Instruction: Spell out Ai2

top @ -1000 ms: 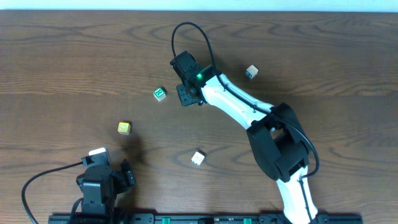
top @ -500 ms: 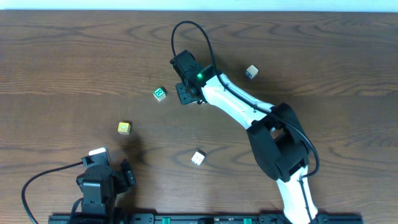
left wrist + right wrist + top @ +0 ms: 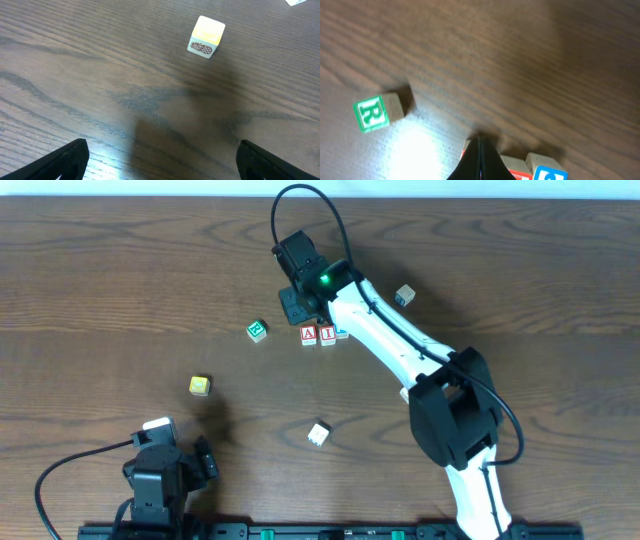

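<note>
Three letter blocks stand in a row at mid-table: a red A block [image 3: 308,334], a red I block [image 3: 326,334] and a blue block [image 3: 341,332] partly under the right arm. In the right wrist view a red block [image 3: 517,167] and the blue block [image 3: 547,173] sit at the bottom edge behind the fingers. My right gripper [image 3: 293,307] [image 3: 480,142] is shut and empty, just up-left of the row. My left gripper [image 3: 200,458] [image 3: 167,165] is open and empty at the near left.
A green R block [image 3: 256,330] [image 3: 372,114] lies left of the row. A yellow pineapple block [image 3: 200,385] [image 3: 206,36] lies ahead of the left gripper. A white block [image 3: 318,434] sits near front centre. Another block [image 3: 404,296] lies at the back right.
The right arm has drawn back toward the far edge, uncovering the A, I and blue blocks in a row. The left arm has not moved.
</note>
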`<state>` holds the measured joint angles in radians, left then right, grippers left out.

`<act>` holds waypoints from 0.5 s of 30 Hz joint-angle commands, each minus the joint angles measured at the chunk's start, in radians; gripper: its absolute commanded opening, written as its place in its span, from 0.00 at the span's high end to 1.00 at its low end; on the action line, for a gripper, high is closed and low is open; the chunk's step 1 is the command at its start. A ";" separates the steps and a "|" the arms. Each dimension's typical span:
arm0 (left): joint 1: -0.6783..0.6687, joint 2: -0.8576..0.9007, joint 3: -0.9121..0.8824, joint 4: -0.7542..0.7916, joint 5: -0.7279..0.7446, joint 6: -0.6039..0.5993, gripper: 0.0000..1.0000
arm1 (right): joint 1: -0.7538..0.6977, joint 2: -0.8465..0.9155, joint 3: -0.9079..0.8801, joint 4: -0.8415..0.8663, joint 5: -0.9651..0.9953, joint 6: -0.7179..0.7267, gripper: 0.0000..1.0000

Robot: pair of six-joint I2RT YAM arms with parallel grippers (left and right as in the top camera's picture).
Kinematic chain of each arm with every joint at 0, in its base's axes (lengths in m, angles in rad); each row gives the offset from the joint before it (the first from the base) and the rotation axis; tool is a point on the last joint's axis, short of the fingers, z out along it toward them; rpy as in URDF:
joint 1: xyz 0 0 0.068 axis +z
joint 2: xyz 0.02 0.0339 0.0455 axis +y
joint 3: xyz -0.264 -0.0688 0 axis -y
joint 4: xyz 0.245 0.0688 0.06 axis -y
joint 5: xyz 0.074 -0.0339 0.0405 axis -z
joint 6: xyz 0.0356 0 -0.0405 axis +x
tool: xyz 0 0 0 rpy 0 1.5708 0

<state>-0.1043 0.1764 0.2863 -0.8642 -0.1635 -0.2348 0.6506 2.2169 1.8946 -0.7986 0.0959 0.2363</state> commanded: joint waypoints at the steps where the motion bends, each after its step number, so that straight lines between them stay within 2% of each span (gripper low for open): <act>1: 0.006 -0.007 -0.003 -0.011 0.000 0.011 0.05 | 0.036 0.007 -0.006 -0.010 -0.026 -0.051 0.98; 15: 0.006 -0.007 -0.003 -0.011 0.000 0.011 0.05 | 0.064 0.061 -0.069 -0.027 -0.033 -0.058 0.99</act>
<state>-0.1043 0.1764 0.2863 -0.8642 -0.1635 -0.2348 0.7067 2.2269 1.8362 -0.8192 0.0738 0.1921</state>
